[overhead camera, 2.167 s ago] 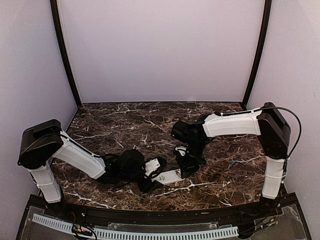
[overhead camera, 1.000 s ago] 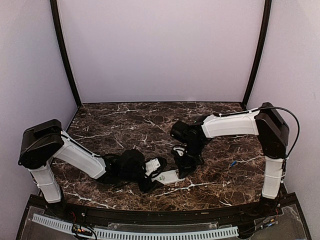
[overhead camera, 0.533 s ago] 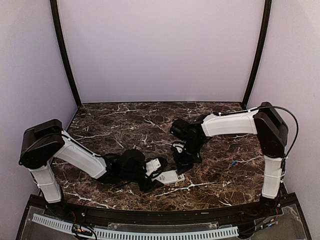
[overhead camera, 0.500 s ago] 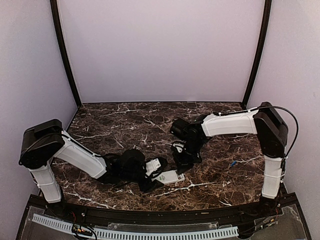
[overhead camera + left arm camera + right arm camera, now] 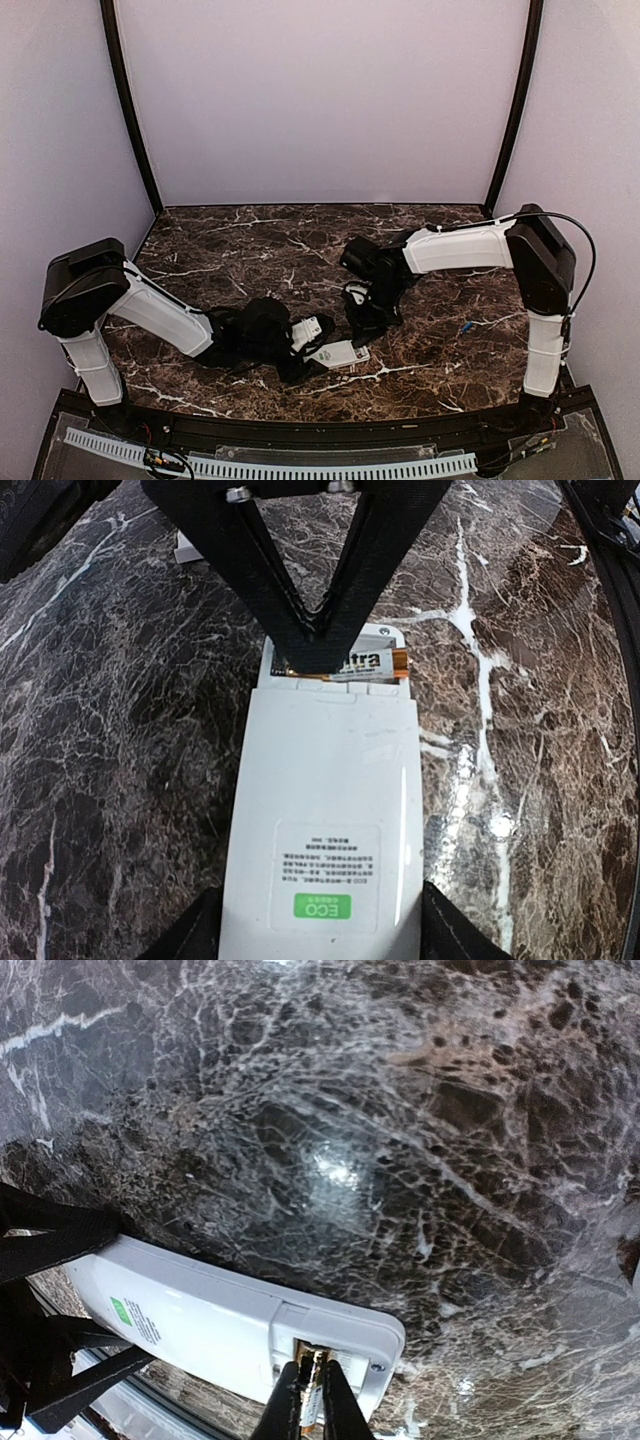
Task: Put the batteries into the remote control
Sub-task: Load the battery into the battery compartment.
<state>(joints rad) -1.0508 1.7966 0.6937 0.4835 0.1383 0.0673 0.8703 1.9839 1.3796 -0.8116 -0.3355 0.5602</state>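
My left fingers (image 5: 310,352) clamped the label end of the remote control (image 5: 320,820), which lay face down on the desk (image 5: 250,250). At its open bay (image 5: 335,1352), my right fingers (image 5: 308,1400), pinched nearly together, pressed on the seated battery (image 5: 365,662). Well right of the remote a blue battery (image 5: 466,327) lay unfetched, so I judged the loading roughly half done.

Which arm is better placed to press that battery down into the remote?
Right. The right gripper has its closed tips on the battery in the open compartment, while the left gripper is busy clamping the remote control by its sides.
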